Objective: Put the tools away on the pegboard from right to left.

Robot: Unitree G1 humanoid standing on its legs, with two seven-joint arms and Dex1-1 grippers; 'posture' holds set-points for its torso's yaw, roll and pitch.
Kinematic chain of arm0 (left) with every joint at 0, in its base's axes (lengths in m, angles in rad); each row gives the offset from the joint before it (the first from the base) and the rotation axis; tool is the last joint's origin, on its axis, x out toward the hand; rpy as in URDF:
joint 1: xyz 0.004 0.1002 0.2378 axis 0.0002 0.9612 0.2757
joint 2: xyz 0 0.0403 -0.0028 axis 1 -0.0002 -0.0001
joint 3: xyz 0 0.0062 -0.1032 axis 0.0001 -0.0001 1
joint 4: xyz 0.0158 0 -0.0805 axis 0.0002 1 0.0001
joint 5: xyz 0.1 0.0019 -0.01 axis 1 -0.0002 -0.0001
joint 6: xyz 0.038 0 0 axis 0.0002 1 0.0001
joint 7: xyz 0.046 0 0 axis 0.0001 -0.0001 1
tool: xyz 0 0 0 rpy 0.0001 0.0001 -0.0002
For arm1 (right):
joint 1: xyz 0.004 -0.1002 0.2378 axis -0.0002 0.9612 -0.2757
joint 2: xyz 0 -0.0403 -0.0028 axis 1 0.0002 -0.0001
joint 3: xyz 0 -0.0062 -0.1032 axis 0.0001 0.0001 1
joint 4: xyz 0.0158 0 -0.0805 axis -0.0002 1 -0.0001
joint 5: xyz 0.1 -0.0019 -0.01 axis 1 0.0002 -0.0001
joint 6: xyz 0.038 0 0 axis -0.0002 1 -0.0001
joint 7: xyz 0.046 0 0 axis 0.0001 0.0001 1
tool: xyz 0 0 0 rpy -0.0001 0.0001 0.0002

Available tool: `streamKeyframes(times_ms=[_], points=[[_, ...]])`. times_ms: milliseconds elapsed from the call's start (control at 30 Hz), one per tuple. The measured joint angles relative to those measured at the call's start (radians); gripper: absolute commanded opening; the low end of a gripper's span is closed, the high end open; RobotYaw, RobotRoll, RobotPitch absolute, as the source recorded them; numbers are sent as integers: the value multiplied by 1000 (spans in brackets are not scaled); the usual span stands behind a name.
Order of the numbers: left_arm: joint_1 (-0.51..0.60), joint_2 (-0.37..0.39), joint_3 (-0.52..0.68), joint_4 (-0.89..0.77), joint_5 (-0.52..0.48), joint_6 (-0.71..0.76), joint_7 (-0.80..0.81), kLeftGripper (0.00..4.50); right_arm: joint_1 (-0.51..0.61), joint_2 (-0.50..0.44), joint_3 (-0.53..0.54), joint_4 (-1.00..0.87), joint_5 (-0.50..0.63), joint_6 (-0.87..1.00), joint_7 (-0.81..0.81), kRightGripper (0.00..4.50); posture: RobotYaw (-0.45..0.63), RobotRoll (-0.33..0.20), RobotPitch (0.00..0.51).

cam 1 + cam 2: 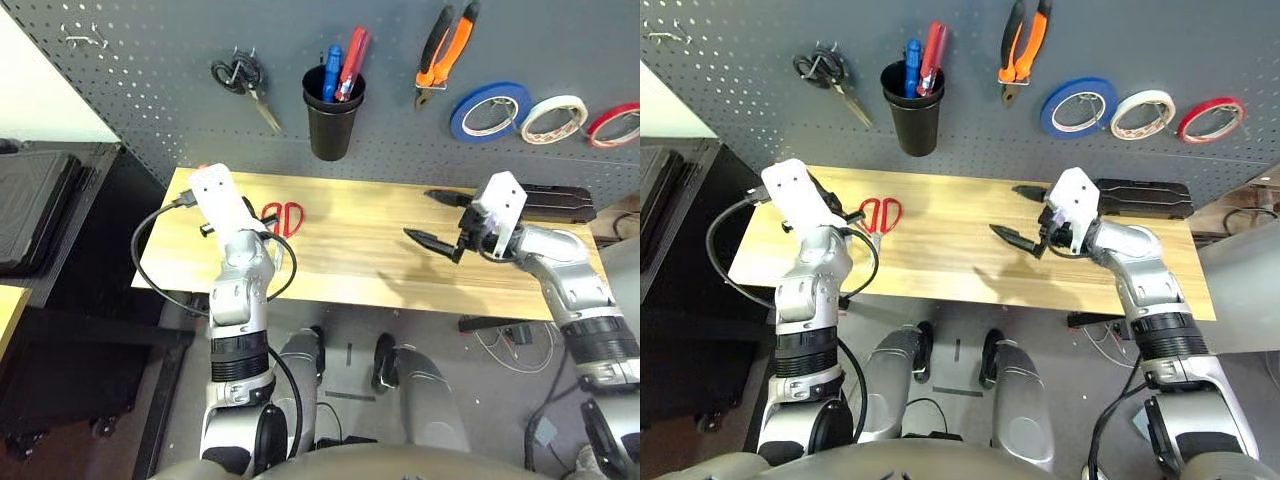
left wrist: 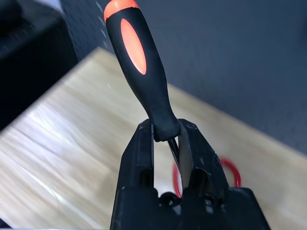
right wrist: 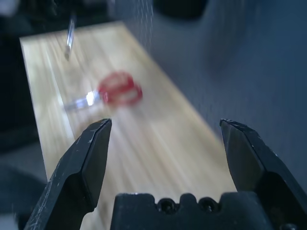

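Note:
My left gripper (image 2: pixel 166 128) is shut on the black-and-orange-handled screwdriver (image 2: pixel 144 72), gripping the neck of the handle above the table's left end. The red-handled scissors (image 1: pixel 283 217) lie flat on the wooden table (image 1: pixel 350 265), just beside the left wrist. My right gripper (image 1: pixel 435 218) hovers open and empty over the table's right half, fingers pointing left. On the dark grey pegboard (image 1: pixel 400 120) hang the orange-and-black pliers (image 1: pixel 445 50) and the whitish tape roll (image 1: pixel 553 118). The black cup (image 1: pixel 332 115) holds blue and red items.
Black-handled scissors (image 1: pixel 240 80) hang at the left of the board; a blue tape roll (image 1: pixel 490 110) and a red one (image 1: pixel 615 123) flank the whitish roll. A long black case (image 1: pixel 555 203) lies at the table's back right. A black cabinet (image 1: pixel 50 210) stands left.

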Motion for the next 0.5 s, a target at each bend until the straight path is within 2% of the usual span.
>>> streamKeyframes(times_ms=[167,333,500], points=[[-37,9,28,-91,-27,6,-7,573,1,4,-66,-20,84,-18,24,4500,277,0,228],[-137,46,35,-180,-46,12,-22,573,3,20,-103,-60,168,-23,57,4500,272,0,223],[-228,73,50,-191,-60,38,-26,573,15,22,-134,-114,230,7,60,4500,262,0,219]])
